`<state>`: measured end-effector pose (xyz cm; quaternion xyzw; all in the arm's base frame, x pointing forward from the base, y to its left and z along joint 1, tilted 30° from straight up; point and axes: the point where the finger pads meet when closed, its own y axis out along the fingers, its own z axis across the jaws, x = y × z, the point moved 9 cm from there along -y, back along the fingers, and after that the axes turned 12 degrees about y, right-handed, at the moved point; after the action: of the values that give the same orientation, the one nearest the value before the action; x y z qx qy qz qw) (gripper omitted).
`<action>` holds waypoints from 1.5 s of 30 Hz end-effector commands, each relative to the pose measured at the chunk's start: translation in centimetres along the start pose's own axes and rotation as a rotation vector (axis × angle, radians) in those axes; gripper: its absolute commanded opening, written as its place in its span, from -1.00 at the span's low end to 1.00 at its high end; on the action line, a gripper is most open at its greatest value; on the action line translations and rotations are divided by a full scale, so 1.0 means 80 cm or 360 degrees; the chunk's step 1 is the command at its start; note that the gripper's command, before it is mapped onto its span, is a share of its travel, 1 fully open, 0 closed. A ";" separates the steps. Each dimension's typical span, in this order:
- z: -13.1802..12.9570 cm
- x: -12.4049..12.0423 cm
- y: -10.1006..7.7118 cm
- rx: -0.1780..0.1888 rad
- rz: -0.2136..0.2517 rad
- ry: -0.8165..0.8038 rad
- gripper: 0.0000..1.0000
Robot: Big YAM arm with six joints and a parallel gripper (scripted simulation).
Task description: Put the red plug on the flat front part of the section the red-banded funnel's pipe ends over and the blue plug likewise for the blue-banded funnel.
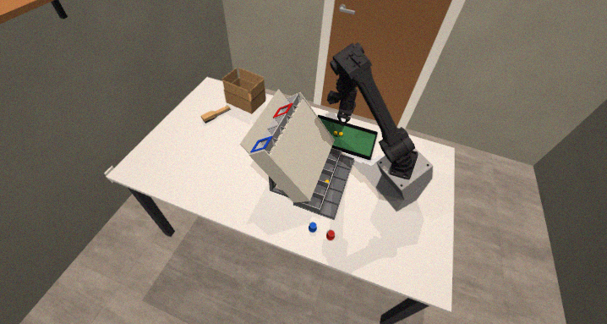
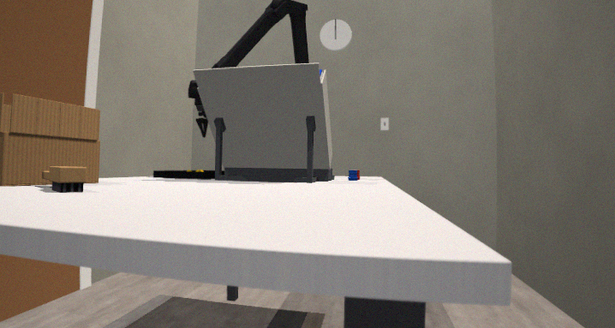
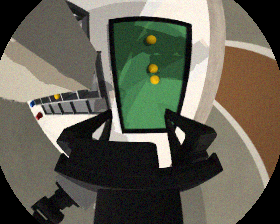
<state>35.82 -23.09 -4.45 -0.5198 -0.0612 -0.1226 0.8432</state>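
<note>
My gripper (image 1: 341, 118) (image 2: 201, 128) (image 3: 138, 112) is open and empty. It hangs above the green marble tray (image 1: 360, 142) (image 3: 134, 96). Three yellow marbles (image 3: 152, 68) lie in the tray; two of them show in the top view (image 1: 337, 133), just below the fingers. The tilted grey cover (image 1: 297, 151) (image 2: 262, 115) carries the red-banded funnel (image 1: 282, 110) and the blue-banded funnel (image 1: 260, 144) on top. Below it lies the dark sectioned tray (image 1: 335, 194) (image 3: 67, 106) with one yellow marble (image 1: 326, 180) in a section. The blue plug (image 1: 313, 226) (image 2: 352, 175) (image 3: 32, 103) and the red plug (image 1: 330, 234) (image 3: 39, 115) stand on the table near its front edge.
A cardboard box (image 1: 243, 88) (image 2: 47, 140) and a wooden brush (image 1: 216, 112) (image 2: 64, 177) sit at the far left of the white table (image 1: 190, 165). The arm's base (image 1: 402, 169) stands to the right of the green tray. A brown door is behind the table.
</note>
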 end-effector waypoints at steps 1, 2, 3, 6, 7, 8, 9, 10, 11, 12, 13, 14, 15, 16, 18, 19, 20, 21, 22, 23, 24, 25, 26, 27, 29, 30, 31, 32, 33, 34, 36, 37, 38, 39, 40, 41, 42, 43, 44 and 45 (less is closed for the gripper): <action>-0.029 0.010 0.003 -0.0009 -0.0015 0.0002 0.60; -0.033 0.012 0.004 -0.0010 -0.0016 0.0002 0.60; -0.037 0.014 0.005 -0.0011 -0.0018 0.0002 0.60; -0.048 0.020 0.008 -0.0013 -0.0022 0.0003 0.60; -0.052 0.022 0.009 -0.0014 -0.0023 0.0003 0.60; -0.052 0.022 0.009 -0.0014 -0.0023 0.0003 0.60; -0.052 0.022 0.009 -0.0014 -0.0023 0.0003 0.60; -0.052 0.022 0.009 -0.0014 -0.0024 0.0002 0.60; -0.052 0.022 0.009 -0.0014 -0.0024 0.0000 0.60; -0.052 0.022 0.009 -0.0014 -0.0025 -0.0001 0.60; -0.052 0.022 0.009 -0.0015 -0.0025 -0.0002 0.60; -0.052 0.022 0.009 -0.0015 -0.0026 -0.0003 0.60; -0.052 0.022 0.009 -0.0015 -0.0027 -0.0004 0.60; -0.052 0.022 0.009 -0.0016 -0.0027 -0.0005 0.60; -0.052 0.022 0.009 -0.0016 -0.0029 -0.0007 0.60; -0.052 0.022 0.009 -0.0016 -0.0029 -0.0008 0.60; -0.052 0.022 0.009 -0.0017 -0.0030 -0.0009 0.60; -0.052 0.022 0.009 -0.0017 -0.0031 -0.0010 0.60; -0.052 0.022 0.009 -0.0017 -0.0031 -0.0011 0.60; -0.052 0.022 0.009 -0.0017 -0.0032 -0.0012 0.60; -0.053 0.022 0.009 -0.0018 -0.0033 -0.0013 0.60; -0.053 0.022 0.009 -0.0018 -0.0033 -0.0013 0.60; -0.053 0.022 0.009 -0.0018 -0.0033 -0.0013 0.60; -0.053 0.022 0.009 -0.0018 -0.0033 -0.0014 0.60; -0.053 0.022 0.009 -0.0018 -0.0033 -0.0016 0.60; -0.053 0.022 0.009 -0.0018 -0.0034 -0.0016 0.60; -0.053 0.022 0.009 -0.0019 -0.0034 -0.0017 0.60; -0.053 0.022 0.009 -0.0019 -0.0034 -0.0018 0.60; -0.053 0.022 0.009 -0.0019 -0.0035 -0.0018 0.60; -0.053 0.022 0.009 -0.0019 -0.0035 -0.0019 0.60; -0.053 0.022 0.010 -0.0019 -0.0035 -0.0021 0.60; -0.053 0.022 0.010 -0.0020 -0.0036 -0.0021 0.60; -0.053 0.022 0.010 -0.0020 -0.0036 -0.0022 0.60; -0.053 0.022 0.010 -0.0020 -0.0036 -0.0023 0.60; -0.053 0.022 0.010 -0.0020 -0.0037 -0.0024 0.60; -0.053 0.022 0.010 -0.0020 -0.0037 -0.0024 0.60; -0.053 0.022 0.010 -0.0020 -0.0037 -0.0024 0.60; -0.053 0.022 0.010 -0.0020 -0.0037 -0.0024 0.60; -0.053 0.022 0.010 -0.0020 -0.0035 -0.0025 0.60; -0.053 0.022 0.010 -0.0020 -0.0033 -0.0026 0.60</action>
<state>37.48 -25.66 -5.89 -0.5233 -0.0712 -0.1233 0.8401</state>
